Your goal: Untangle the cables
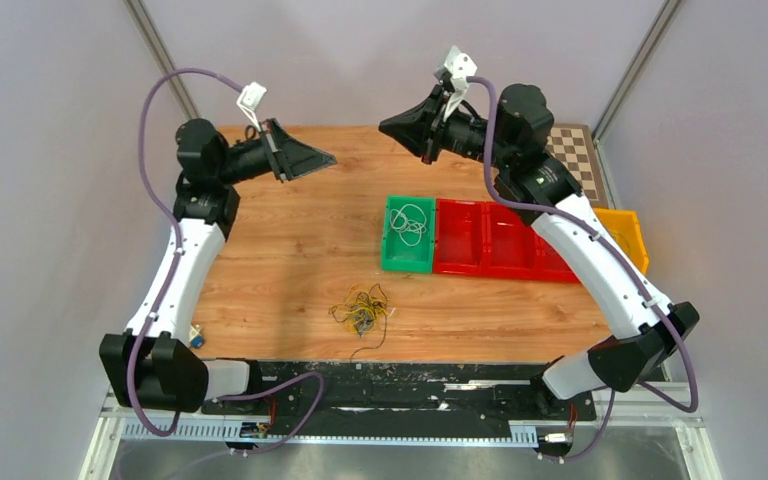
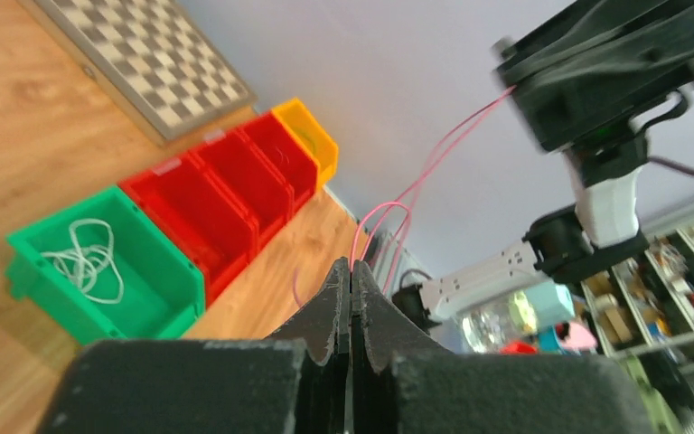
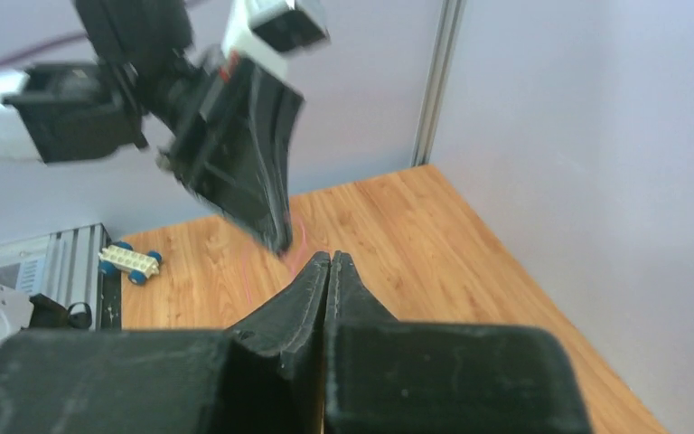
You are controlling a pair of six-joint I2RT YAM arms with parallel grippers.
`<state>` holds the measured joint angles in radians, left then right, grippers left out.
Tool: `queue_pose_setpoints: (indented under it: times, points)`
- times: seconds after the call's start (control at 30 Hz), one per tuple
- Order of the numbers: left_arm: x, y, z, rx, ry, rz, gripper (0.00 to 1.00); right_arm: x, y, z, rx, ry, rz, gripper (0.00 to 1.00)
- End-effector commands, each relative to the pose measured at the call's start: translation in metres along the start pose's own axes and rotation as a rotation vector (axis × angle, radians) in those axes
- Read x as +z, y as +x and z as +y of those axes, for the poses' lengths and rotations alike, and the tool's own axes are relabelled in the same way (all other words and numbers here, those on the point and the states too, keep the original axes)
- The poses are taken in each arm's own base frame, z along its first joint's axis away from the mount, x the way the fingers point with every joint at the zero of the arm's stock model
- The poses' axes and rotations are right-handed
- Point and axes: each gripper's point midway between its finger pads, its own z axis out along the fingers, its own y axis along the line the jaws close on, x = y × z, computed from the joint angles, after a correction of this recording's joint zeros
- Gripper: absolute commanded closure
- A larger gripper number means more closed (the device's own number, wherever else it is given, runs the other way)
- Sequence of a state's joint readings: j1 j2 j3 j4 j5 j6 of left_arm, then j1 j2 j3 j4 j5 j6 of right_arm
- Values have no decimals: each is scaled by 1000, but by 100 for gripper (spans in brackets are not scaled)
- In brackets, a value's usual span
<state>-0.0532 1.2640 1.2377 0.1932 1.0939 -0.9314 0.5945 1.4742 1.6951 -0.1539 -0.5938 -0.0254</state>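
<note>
The cables lie as a small yellow and dark snarl on the wooden table near the front edge. A white cable is coiled in the green bin. Both arms are raised over the back of the table, tips facing each other. My left gripper is shut on a thin pink cable. That cable runs in two strands up to my right gripper, which is shut on its other end. A loop of pink cable hangs between them. In the right wrist view the pink cable shows only faintly.
Three red bins and a yellow bin stand in a row right of the green bin. A chessboard lies at the back right corner. A small white toy car with blue wheels sits beside the left arm's base.
</note>
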Motion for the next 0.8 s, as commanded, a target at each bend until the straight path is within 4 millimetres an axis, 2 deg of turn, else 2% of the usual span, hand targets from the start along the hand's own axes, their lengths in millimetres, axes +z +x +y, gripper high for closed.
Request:
queue_pose_setpoints:
  times: [0.0, 0.13, 0.2, 0.3, 0.37, 0.4, 0.47, 0.5, 0.53, 0.67, 0.77]
  points:
    - [33, 37, -16, 10, 108, 126, 100, -13, -61, 13, -12, 0, -148, 100]
    - [58, 52, -36, 38, 198, 196, 100, -17, -62, 7, -10, 22, -151, 100]
    - [66, 54, -35, 32, 209, 209, 100, -24, -62, -1, 2, 52, -151, 100]
    - [73, 49, -39, 32, 243, 205, 100, -41, -56, -21, 27, 115, -136, 100]
    - [75, 41, -45, 40, 274, 187, 100, -55, -44, -30, 33, 128, -85, 100]
    - [76, 39, -47, 50, 281, 181, 100, -64, -34, -35, 21, 146, -46, 90]
    - [75, 36, -49, 80, 284, 181, 100, -85, -6, -42, -10, 167, 51, 44]
    - [74, 35, -52, 94, 285, 179, 100, -95, 10, -41, 11, 171, 95, 28]
    - [73, 35, -53, 109, 283, 181, 100, -105, 27, -36, 44, 158, 137, 18]
    - [72, 33, -58, 115, 285, 182, 100, -125, 72, 3, 97, 76, 192, 2]
    - [71, 30, -62, 115, 295, 173, 100, -119, 85, 20, 46, 19, 180, 0]
